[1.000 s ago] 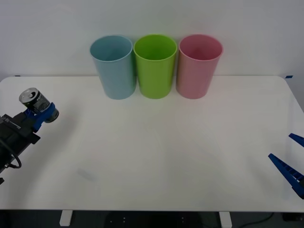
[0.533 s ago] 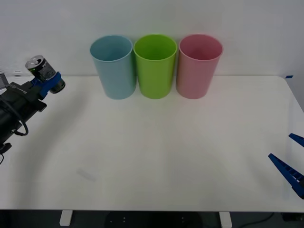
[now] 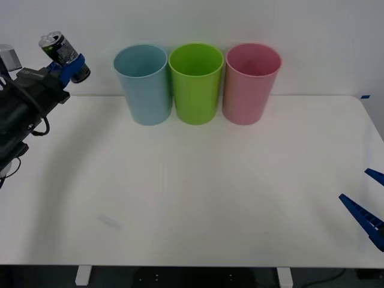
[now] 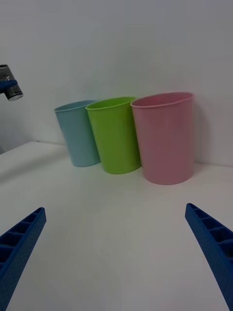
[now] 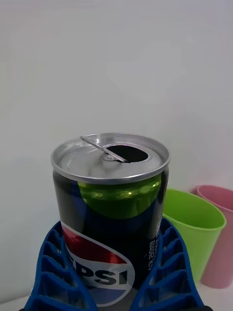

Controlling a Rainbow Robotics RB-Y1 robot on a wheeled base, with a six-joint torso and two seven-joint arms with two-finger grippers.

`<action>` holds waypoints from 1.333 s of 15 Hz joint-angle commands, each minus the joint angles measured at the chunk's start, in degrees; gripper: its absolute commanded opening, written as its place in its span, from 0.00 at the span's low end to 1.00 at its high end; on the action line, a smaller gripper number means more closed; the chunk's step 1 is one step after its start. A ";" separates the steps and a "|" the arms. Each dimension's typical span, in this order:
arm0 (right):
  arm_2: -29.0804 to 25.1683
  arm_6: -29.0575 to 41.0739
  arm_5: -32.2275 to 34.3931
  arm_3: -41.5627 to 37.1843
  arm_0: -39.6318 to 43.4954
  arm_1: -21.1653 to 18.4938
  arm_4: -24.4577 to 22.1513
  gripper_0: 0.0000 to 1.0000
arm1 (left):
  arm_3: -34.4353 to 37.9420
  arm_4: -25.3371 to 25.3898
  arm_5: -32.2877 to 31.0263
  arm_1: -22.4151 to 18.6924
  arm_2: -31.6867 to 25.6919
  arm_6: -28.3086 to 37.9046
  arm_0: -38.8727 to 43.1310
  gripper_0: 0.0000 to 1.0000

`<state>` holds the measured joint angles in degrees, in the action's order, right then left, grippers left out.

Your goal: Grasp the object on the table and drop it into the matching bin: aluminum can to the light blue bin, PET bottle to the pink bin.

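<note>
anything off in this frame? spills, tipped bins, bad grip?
Nothing stands out. Left gripper holds the aluminum can tilted, tab lifted, up left of the light blue bin. All three bins upright. Right gripper is open, parked.

Left pincer point(image 3: 67, 59) raised high, clamped, right pincer point(image 3: 367, 201) raised too, fingers spread

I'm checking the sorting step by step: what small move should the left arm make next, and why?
Probably carry sideways toward the light blue bin: the left gripper holds the aluminum can lifted, off to that bin's left, not yet over its open mouth. The right gripper waits open.
</note>
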<state>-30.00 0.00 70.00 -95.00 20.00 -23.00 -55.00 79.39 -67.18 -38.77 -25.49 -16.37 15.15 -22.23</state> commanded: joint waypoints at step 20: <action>0.00 0.00 0.00 0.00 0.00 0.00 0.00 1.00 | -35.26 -21.06 13.81 6.50 7.93 0.32 -34.54 0.01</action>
<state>-30.00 0.00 70.00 -95.00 20.00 -23.00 -55.00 44.35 -87.65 -25.32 -19.35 -8.44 15.36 -56.45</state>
